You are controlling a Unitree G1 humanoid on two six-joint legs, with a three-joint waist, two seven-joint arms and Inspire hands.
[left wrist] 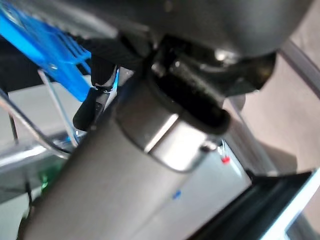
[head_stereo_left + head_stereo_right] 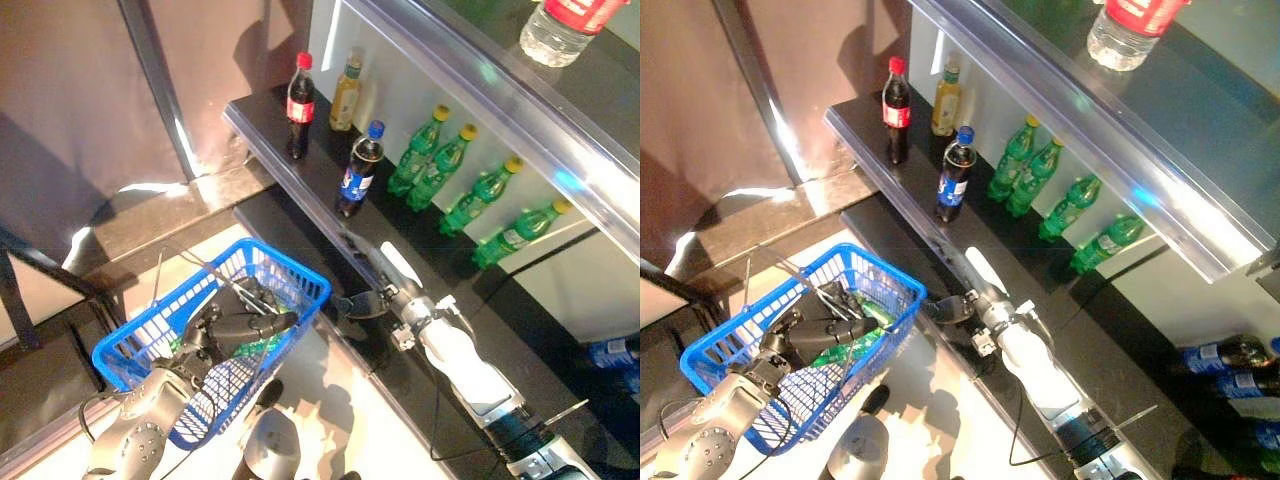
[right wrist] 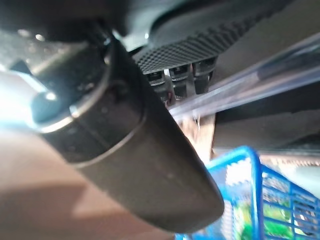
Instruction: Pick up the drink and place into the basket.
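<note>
A: Drink, green bottle (image 2: 262,345): where does it lie?
B: In the blue basket (image 2: 300,268), on its side, under my left hand (image 2: 240,325).
A: Left hand?
B: Dark fingers lie inside the basket among the wire handles; I cannot tell whether they grip anything.
A: Right hand (image 2: 375,275)?
B: Fingers straight, holding nothing, stretched along the lower shelf (image 2: 300,220) edge beside the basket.
A: Upper shelf (image 2: 262,110)?
B: A clear bottle (image 2: 358,170) with a red label.
</note>
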